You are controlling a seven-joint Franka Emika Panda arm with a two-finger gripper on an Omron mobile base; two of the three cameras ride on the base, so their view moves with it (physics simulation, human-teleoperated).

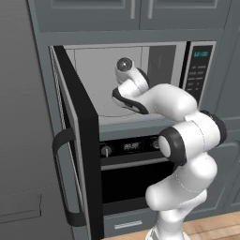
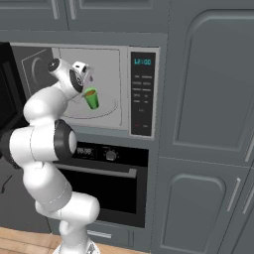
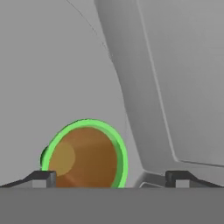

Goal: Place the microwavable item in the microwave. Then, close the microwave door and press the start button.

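Inside the microwave [image 2: 111,59], the hand [image 3: 111,179] gapes wide, seemingly clear of the green cup [image 3: 85,153].

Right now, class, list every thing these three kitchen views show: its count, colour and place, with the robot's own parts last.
green cup: one, bright green with brown liquid, tilted inside the microwave over the turntable, below the open fingers
microwave: one, silver frame, pale grey inside, built in above the oven
microwave door: one, black inner face, swung open at left
control panel: one, dark with blue-green display, right of the cavity
oven: one, black, below the microwave
cabinets: several, grey, around the appliances
arm: one, white, reaching into the microwave
fingers: two, dark, spread wide
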